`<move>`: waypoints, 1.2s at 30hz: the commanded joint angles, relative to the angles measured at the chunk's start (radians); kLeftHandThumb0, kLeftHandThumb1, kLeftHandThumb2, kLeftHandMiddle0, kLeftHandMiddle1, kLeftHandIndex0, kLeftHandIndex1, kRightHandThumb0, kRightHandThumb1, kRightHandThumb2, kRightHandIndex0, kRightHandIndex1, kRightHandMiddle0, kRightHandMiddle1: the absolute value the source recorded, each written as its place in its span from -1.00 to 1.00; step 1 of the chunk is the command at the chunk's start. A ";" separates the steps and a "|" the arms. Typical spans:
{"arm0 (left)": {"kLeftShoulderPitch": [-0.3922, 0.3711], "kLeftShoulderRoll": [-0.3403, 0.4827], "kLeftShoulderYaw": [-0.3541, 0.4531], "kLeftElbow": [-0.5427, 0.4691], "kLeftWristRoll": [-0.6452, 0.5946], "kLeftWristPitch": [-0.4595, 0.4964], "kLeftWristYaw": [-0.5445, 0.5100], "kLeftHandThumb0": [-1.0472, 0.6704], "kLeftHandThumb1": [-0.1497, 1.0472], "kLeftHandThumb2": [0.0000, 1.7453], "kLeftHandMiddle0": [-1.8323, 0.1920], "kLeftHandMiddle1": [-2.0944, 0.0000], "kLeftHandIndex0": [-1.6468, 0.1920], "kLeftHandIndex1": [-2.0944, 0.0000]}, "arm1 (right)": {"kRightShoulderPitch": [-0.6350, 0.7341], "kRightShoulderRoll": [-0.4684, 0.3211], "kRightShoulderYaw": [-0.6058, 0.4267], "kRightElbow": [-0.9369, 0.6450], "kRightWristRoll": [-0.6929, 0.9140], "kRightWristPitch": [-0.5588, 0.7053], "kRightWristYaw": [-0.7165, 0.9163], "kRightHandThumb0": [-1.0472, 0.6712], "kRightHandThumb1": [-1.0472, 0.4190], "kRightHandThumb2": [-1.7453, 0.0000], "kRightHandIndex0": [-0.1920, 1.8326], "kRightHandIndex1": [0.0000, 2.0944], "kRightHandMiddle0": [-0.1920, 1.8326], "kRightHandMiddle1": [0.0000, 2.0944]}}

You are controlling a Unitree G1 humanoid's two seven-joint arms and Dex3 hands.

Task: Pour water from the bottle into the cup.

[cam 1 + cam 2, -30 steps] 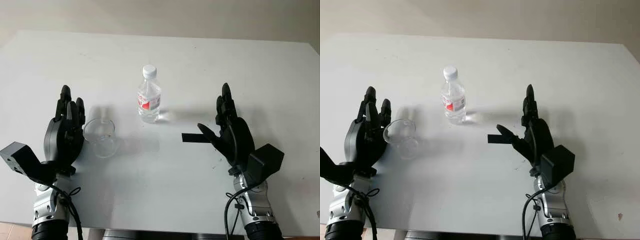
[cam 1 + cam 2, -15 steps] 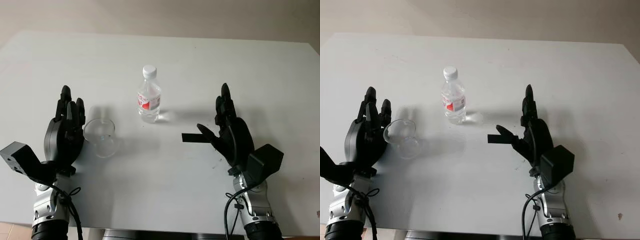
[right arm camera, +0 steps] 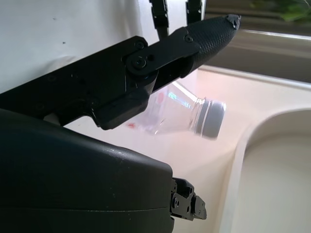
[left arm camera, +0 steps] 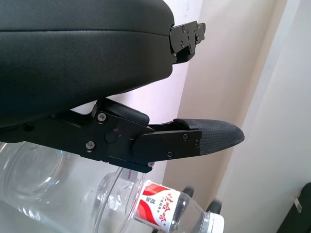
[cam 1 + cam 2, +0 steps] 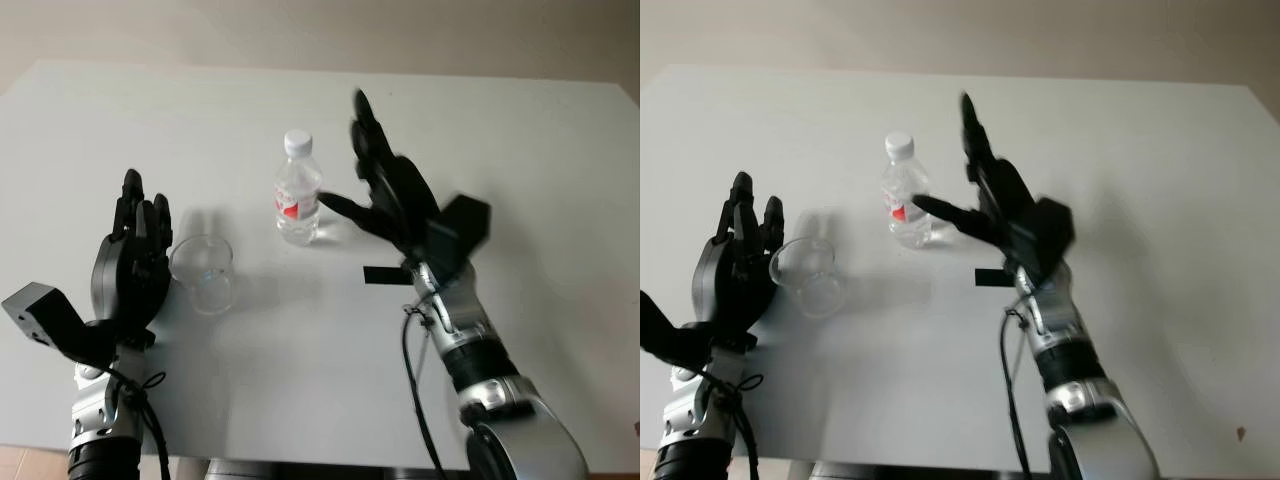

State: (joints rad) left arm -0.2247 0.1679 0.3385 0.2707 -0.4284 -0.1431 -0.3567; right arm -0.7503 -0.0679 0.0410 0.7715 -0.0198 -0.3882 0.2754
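Clear plastic bottle (image 5: 298, 200) is flanked by the released right hand (image 5: 385, 195), not yet grasped; the left hand (image 5: 133, 262), likewise released, is held beside the empty cup (image 5: 203, 273).

The right hand (image 5: 385, 195) is motion-blurred, hiding part of the black strip (image 5: 385, 275) (table marker).

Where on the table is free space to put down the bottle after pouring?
Free: the near table between both arms, and the far strip behind the bottle. Crowded: the cup beside the open left hand, and the bottle beside the open right hand, with black tape just nearer.
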 commanded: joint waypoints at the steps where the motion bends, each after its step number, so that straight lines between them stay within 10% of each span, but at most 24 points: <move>1: 0.011 0.004 0.003 0.022 0.001 -0.005 -0.007 -0.69 1.00 -0.47 1.00 0.97 1.00 1.00 | -0.048 0.005 0.006 0.067 -0.016 -0.029 -0.013 -0.98 -0.84 0.94 -1.00 -1.00 -1.00 -1.00; 36: 0.022 0.004 0.009 0.010 -0.004 -0.026 -0.006 -0.67 1.00 -0.48 0.99 0.96 0.99 0.99 | -0.192 0.090 -0.029 0.424 -0.026 0.010 0.022 -0.89 -0.83 0.94 -1.00 -1.00 -1.00 -1.00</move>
State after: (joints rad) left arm -0.2304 0.1778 0.3430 0.2841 -0.4293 -0.1716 -0.3652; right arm -0.9135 0.0113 0.0058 1.1851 -0.0365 -0.3635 0.3055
